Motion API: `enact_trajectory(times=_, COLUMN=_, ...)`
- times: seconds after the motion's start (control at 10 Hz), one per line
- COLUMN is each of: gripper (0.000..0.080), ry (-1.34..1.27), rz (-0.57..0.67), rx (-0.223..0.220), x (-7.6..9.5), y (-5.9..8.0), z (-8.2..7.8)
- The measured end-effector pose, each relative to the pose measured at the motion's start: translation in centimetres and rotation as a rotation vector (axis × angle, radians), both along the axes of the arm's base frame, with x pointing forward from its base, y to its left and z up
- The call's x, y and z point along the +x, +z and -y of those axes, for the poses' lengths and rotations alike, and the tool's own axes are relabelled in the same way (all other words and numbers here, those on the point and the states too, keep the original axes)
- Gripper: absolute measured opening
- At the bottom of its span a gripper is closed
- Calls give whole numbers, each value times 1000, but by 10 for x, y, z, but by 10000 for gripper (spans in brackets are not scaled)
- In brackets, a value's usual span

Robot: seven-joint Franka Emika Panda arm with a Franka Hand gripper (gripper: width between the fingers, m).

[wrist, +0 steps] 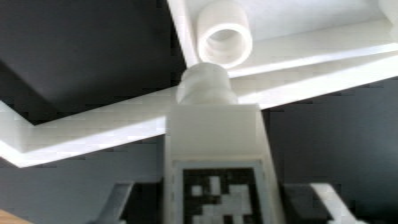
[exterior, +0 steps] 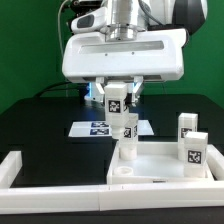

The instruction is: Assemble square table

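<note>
Your gripper (exterior: 116, 88) is clenched on one leg (exterior: 116, 101), hanging just above the square top (exterior: 160, 158), over its near corner on the exterior view's left. In the wrist view the leg (wrist: 217, 150) points at a round socket (wrist: 226, 42) in the top's (wrist: 329, 30) rim corner, not yet entered.

Count the legs: one in the gripper, one standing (exterior: 127, 130) at the far left corner of the top, and two more (exterior: 188, 125) (exterior: 195, 148) standing at the top's side on the exterior view's right — four in all, with one top. The marker board (exterior: 90, 128) lies just beyond the top.

You should expect these parts to be light, rigid plastic — smooth, so likely slippery under the pads. Grip a leg across its flat tagged faces, high up, leaving the lower end free for the socket.
</note>
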State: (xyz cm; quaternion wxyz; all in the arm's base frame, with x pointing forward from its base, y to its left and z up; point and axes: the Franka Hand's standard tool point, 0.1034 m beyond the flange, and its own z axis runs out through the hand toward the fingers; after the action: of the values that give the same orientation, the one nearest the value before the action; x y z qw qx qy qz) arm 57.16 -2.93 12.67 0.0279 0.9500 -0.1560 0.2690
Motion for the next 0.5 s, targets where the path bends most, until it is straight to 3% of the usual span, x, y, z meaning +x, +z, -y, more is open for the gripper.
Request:
enact_trajectory(times=0.2, gripper=287, ry=12, rz=8, rx=-16, x=5, y=-17, z=-6)
enact_trajectory(times=0.5, gripper=287, ry=18, rz=12, rx=-24, x=23, y=-29, z=-10)
